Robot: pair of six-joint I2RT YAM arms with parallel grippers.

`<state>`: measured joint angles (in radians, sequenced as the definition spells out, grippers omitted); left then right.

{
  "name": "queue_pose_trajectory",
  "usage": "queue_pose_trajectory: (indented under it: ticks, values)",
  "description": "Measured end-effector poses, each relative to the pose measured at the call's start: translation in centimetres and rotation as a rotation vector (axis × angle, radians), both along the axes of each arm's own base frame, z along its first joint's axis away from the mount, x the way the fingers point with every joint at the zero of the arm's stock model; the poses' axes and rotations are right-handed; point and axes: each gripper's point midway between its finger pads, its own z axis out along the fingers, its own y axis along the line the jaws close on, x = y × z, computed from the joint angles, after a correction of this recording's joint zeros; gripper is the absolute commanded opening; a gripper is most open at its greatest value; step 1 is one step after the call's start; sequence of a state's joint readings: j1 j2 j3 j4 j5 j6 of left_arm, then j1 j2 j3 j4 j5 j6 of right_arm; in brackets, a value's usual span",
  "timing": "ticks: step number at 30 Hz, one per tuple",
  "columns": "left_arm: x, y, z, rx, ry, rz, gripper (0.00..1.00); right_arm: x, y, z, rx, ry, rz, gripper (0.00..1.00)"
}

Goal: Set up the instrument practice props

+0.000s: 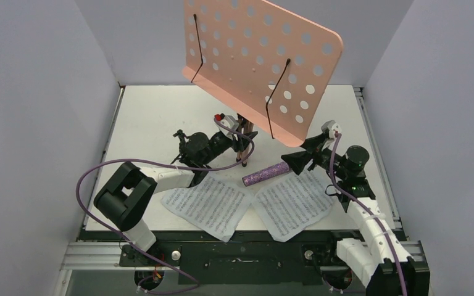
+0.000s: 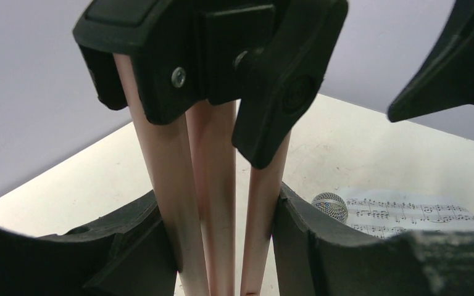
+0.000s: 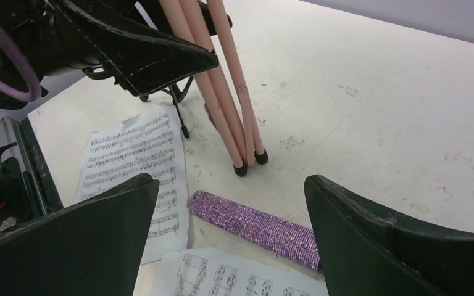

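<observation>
Upright near the middle of the table (image 1: 154,117), the pink music stand (image 1: 259,61) is seen with its perforated desk tilted high above the arms. Its three legs (image 3: 222,92) are not spread: they are bunched together, and their black feet are set close to one another on the surface. The bundle is clamped between the fingers of the left gripper (image 2: 216,209), which press on it from both sides, so the stand is judged to be held up by that grip rather than by its own tripod.

Just in front of the feet, the purple microphone (image 1: 265,174) is laid flat, its silver head (image 2: 330,206) turned toward the right sheet and its body lying between that page and the left sheet. Both pages are flat on the table, near the arm bases.

Above the microphone the right gripper (image 3: 231,185) is held with its fingers wide apart and nothing between them.

The step in hand is taken to be the erecting of the stand. Before the left grip can be released, the legs would need to be fanned out, probably by the free right gripper. Only then could the pages be lifted onto the ledge.
</observation>
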<state>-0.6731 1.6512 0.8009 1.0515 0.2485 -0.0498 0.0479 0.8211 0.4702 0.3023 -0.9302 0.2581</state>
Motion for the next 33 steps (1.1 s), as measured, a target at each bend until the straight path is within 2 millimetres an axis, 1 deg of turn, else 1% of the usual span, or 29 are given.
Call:
queue_pose_trajectory:
  ticks: [3,6,7,8,10,14,18,20,29,33]
  values:
    - [-0.1,0.0,0.0,0.002,-0.001,-0.009,0.0,1.6,0.7,0.2,0.006,-0.001,0.015,0.96]
    - [-0.3,-0.1,0.0,0.004,-0.004,-0.022,0.0,2.9,1.7,1.4,0.013,-0.033,0.044,1.0]
    - [-0.3,-0.2,0.0,0.006,-0.005,-0.028,0.0,3.3,2.4,2.2,0.015,-0.054,0.062,0.97]
    - [-0.4,-0.2,0.0,0.006,-0.006,-0.033,0.0,3.6,2.8,2.7,0.016,-0.067,0.075,0.96]
    - [-0.5,-0.3,0.0,0.008,-0.007,-0.045,0.0,4.3,4.1,4.4,0.018,-0.115,0.112,0.92]
    - [-0.7,-0.3,0.0,0.01,-0.009,-0.059,0.0,5.1,6.4,7.2,0.03,-0.204,0.17,0.88]
    - [-0.7,-0.3,0.0,0.012,-0.01,-0.066,0.0,5.6,8.3,9.3,0.046,-0.285,0.213,0.84]
    - [-0.7,-0.3,0.0,0.011,-0.009,-0.067,0.0,6.0,9.1,10.0,0.051,-0.317,0.228,0.82]
    - [-0.6,-0.1,0.0,0.004,0.001,-0.065,0.0,7.7,11.5,12.0,0.073,-0.407,0.271,0.7]
    - [-0.5,-0.1,0.0,0.001,0.005,-0.065,0.0,7.7,12.5,12.7,0.083,-0.435,0.296,0.64]
